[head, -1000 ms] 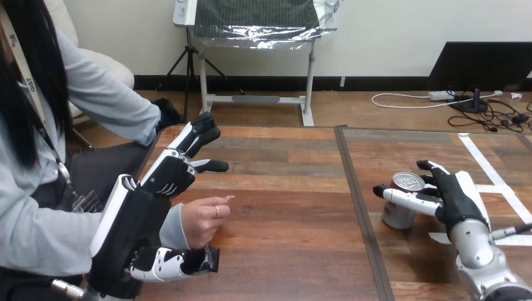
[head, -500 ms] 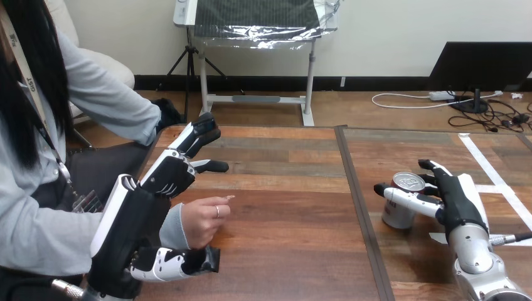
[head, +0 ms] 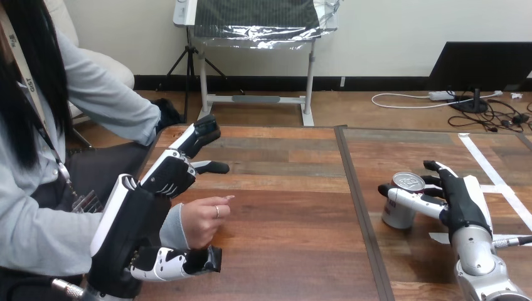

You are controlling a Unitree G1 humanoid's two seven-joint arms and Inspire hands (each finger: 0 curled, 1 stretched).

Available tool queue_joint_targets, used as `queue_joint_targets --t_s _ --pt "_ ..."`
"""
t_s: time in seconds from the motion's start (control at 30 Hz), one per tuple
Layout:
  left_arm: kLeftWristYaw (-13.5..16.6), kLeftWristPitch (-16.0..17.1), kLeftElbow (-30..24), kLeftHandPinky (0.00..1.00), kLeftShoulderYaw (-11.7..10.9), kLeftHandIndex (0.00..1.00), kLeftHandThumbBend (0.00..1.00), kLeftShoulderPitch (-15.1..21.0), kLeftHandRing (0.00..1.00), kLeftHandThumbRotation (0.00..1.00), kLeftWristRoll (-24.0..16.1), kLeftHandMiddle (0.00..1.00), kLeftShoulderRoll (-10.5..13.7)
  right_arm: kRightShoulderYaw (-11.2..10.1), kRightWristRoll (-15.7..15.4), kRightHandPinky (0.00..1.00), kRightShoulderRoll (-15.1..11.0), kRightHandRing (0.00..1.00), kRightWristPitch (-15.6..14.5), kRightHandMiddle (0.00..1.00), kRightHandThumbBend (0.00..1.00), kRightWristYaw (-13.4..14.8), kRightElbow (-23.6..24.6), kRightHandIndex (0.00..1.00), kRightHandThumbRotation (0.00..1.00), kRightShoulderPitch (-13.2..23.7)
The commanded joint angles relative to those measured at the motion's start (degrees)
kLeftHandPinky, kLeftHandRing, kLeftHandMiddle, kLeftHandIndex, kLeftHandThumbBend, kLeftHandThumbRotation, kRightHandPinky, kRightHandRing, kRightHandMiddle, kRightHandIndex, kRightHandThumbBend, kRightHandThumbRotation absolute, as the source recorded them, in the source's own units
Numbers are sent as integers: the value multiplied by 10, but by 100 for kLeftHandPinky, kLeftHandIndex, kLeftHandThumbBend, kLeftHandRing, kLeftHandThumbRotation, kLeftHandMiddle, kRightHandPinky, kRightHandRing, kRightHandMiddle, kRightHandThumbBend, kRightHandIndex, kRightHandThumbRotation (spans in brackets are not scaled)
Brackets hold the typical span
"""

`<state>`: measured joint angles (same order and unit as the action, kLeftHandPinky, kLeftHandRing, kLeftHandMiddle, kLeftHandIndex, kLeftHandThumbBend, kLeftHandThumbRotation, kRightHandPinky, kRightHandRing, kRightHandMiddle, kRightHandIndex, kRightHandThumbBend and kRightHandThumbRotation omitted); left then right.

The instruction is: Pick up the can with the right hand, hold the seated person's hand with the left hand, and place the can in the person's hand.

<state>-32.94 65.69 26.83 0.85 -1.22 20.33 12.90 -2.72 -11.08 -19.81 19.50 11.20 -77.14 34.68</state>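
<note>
The can (head: 397,214), a short metal cylinder with a silvery lid and pale sides, stands upright on the wooden table (head: 288,207) in the right half of the frame. It is just right of the dark seam between the planked boards.

The right hand (head: 463,199) brackets it from the right. Its black-and-white thumb (head: 411,198) reaches across the can's near side and its fingers run almost straight past the far side, so the hand is spread rather than closed. Whether the thumb actually presses the wall is hard to make out.

Strips of white tape (head: 495,182) cross the boards beside that hand.

At lower left the person's hand (head: 199,221) rests loosely curled on the wood. The left hand (head: 168,175) is spread around it: glossy white-shelled fingers (head: 199,133) extend straight towards the upper centre above it and the thumb lies low beneath it, with nothing clasped.
</note>
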Motion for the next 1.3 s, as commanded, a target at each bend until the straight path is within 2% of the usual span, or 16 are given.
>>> queue_joint_targets --t_s 0.0,0.3,0.43,0.6,0.7,0.9,1.27 --pt "0 5 -22 72 -7 89 100 21 91 62 7 95 5 -3 2 70 10 79 11 83 100 12 14 89 31 15" --pt "-1 6 -22 72 -7 90 100 21 91 62 7 95 5 -4 3 71 15 78 8 81 99 18 13 86 24 14" --pt "0 5 -23 72 -6 90 100 20 91 62 7 95 5 -11 10 70 19 77 5 79 99 23 13 84 20 15" --pt "0 6 -22 72 -7 90 100 20 91 61 5 95 6 -10 6 68 19 75 11 76 97 30 14 81 14 14" --pt "-1 0 -26 72 -6 90 100 18 91 61 8 95 6 -16 12 67 21 74 10 75 96 29 14 79 11 15" --pt "-1 -2 -27 72 -5 90 100 17 91 61 10 95 6 -12 7 64 22 70 10 72 94 39 16 75 4 15" --pt "0 7 -23 72 -6 90 100 19 91 62 5 95 4 -18 12 58 24 64 12 67 92 43 17 70 0 16"
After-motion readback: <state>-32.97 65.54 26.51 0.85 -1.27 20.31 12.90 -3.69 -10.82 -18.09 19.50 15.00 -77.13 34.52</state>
